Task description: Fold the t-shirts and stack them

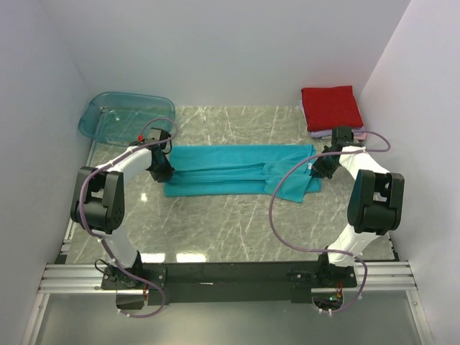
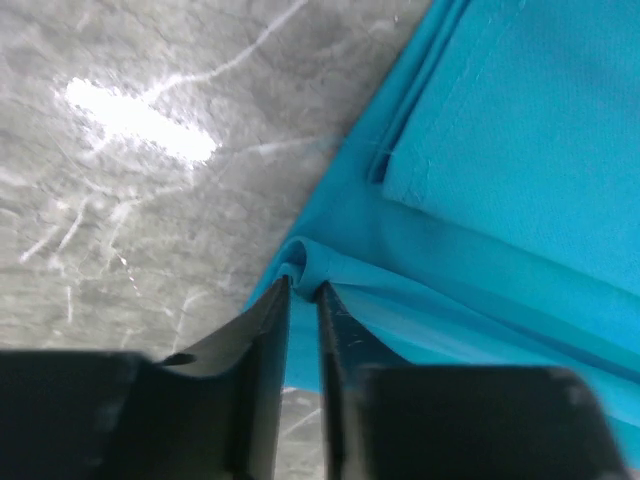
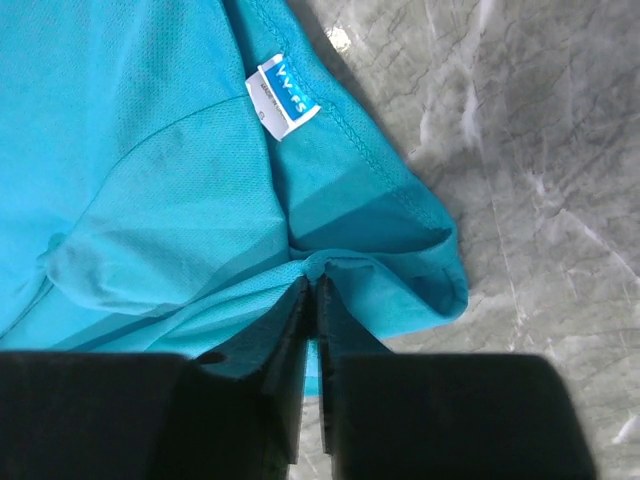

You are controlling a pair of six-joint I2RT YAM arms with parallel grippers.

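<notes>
Across the middle of the tabletop (image 1: 237, 223) I have the teal t-shirt (image 1: 241, 169) lying flat as a long band that runs left to right, folded lengthwise, with its far edge straight and its near edge sagging lower at the right end. My left fingers (image 2: 262, 350) are down at the band's left end. Layered folded edges show beside them, and bare marble starts right at the cloth's border. They stand a thin slit apart with a small pucker of cloth at the tips, and I cannot tell whether they are pinching it. My right fingers (image 3: 290, 330) are at the right end, close to a stitched hem corner and below the white label (image 3: 283, 98). They are almost together with a ridge of cloth at the tips, and again I cannot tell if it is gripped.

At the far right corner sits the folded red t-shirt (image 1: 330, 106) on a pale lilac one (image 1: 320, 132), near the right arm's wrist. The see-through tub (image 1: 126, 115) fills the far left corner. For room I see a wide stretch of marble between the shirt's near edge and the arm bases, crossed only by a purple cable (image 1: 277, 208), and a narrower strip along the far edge.
</notes>
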